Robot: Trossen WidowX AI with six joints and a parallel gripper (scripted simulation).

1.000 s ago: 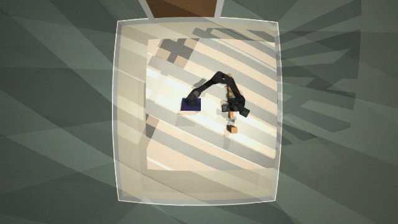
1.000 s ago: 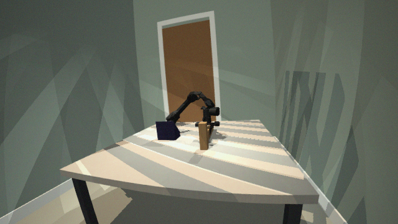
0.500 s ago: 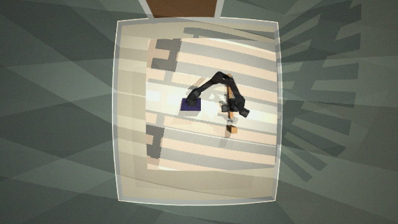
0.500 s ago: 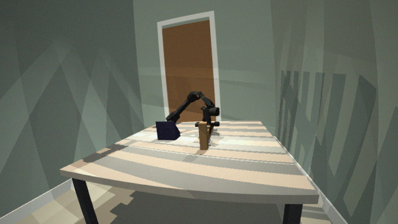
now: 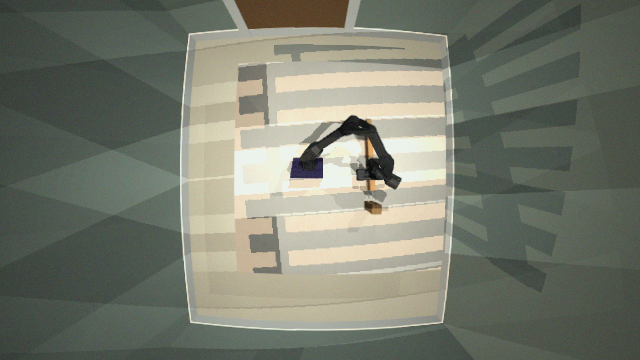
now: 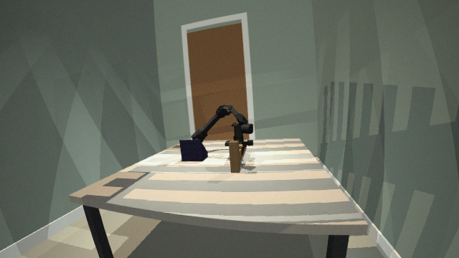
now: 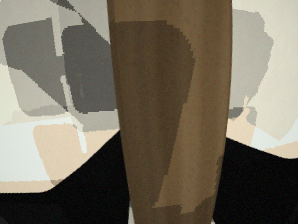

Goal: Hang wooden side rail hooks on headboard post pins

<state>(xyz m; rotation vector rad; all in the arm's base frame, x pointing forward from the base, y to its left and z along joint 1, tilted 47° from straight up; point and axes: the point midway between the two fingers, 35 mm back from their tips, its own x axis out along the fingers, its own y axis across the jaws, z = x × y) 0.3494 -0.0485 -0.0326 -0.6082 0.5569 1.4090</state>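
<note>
The wooden side rail (image 5: 370,149) (image 6: 240,154) (image 7: 171,75) runs away from the post, under the arm in the overhead view. My gripper (image 5: 370,174) (image 6: 239,142) (image 7: 156,132) is shut on the rail near its post end, with one black finger on each side. The headboard post (image 5: 373,207) (image 6: 234,158) stands upright on the table. In the overhead view a short gap shows between the rail's end and the post. The steel hooks are too small to make out, and the slot and pins are hidden. The height of the rail's far end cannot be told.
The arm's dark blue base block (image 5: 307,172) (image 6: 191,150) stands to the left of the rail and post. The arm arches from it over the rail. Striped light and shadow cross the table (image 5: 320,260) (image 6: 229,195). A brown door (image 6: 216,72) is in the back wall.
</note>
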